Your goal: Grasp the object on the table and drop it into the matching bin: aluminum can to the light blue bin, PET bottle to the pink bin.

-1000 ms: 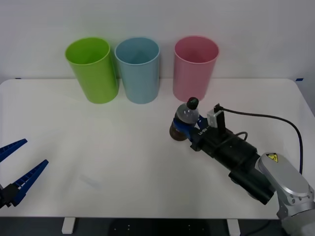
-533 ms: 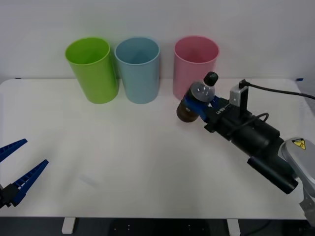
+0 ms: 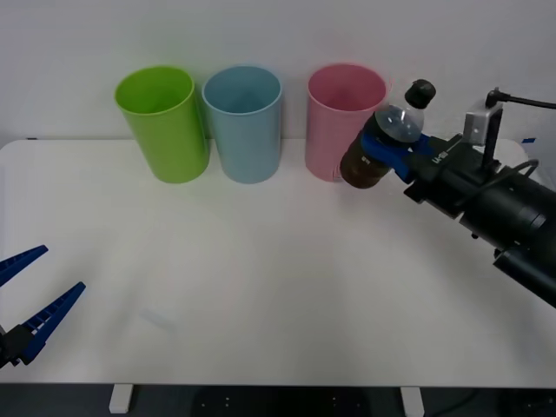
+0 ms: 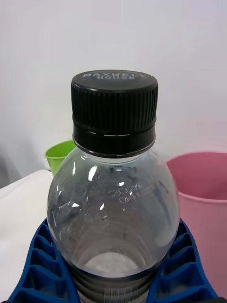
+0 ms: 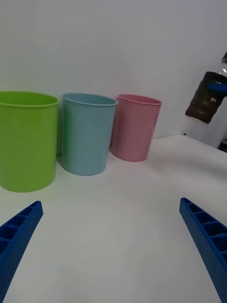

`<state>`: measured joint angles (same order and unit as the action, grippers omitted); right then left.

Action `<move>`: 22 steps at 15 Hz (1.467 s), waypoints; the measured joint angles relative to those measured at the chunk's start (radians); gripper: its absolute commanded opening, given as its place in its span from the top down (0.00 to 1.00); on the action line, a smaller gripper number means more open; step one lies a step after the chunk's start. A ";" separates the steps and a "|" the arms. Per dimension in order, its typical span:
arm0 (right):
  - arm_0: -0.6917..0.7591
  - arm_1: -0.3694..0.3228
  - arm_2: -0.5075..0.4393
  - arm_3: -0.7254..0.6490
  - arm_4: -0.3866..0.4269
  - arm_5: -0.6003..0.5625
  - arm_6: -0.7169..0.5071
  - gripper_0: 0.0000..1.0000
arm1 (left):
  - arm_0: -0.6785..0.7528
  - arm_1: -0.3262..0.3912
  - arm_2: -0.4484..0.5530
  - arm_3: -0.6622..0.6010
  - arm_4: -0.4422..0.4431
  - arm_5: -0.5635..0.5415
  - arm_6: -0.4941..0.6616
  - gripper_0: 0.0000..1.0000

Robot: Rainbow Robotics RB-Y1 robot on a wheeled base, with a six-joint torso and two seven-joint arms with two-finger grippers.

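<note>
My right gripper point(image 3: 395, 143) is shut on the PET bottle point(image 3: 382, 148), a small clear bottle with a black cap point(image 4: 114, 113) and dark brown lower half. It holds the bottle tilted in the air, just right of the pink bin point(image 3: 343, 117) and about level with its rim. The blue fingers point(image 4: 33, 270) clamp the bottle's waist point(image 4: 113, 208). The light blue bin point(image 3: 243, 122) stands left of the pink one on the white table point(image 3: 261, 287). My left gripper point(image 3: 30, 295) rests open at the table's front left edge, its fingers point(image 5: 203, 236) spread wide; from there the lifted bottle point(image 5: 208, 94) hangs beyond the pink bin point(image 5: 135, 125).
A lime green bin point(image 3: 163, 122) stands leftmost in the row along the table's back edge, beside the light blue bin point(image 5: 87, 132). A black cable point(image 3: 521, 102) runs from the right wrist. A white wall closes the scene behind the bins.
The right gripper has lifted the bottle off the table and carried it up and to the right, from in front of the pink bin to beside its rim. The left arm has stayed still.
</note>
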<state>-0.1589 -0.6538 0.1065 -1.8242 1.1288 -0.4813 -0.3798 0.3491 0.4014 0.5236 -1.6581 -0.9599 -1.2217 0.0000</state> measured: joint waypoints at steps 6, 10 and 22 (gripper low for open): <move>-0.066 -0.157 -0.012 -0.009 -0.116 -0.002 -0.007 1.00 | 0.000 0.000 0.000 0.000 0.000 0.000 0.000 0.00; -0.166 -0.211 -0.003 0.101 -0.176 -0.097 0.001 1.00 | 0.000 0.000 0.000 0.000 0.000 0.000 0.000 0.00; -0.600 -0.005 0.056 0.640 0.001 -0.177 0.013 1.00 | 0.000 0.000 0.000 0.000 0.000 0.000 0.000 0.00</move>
<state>-0.7587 -0.6586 0.1630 -1.1841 1.1295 -0.6582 -0.3664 0.3491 0.4014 0.5236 -1.6581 -0.9599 -1.2217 0.0000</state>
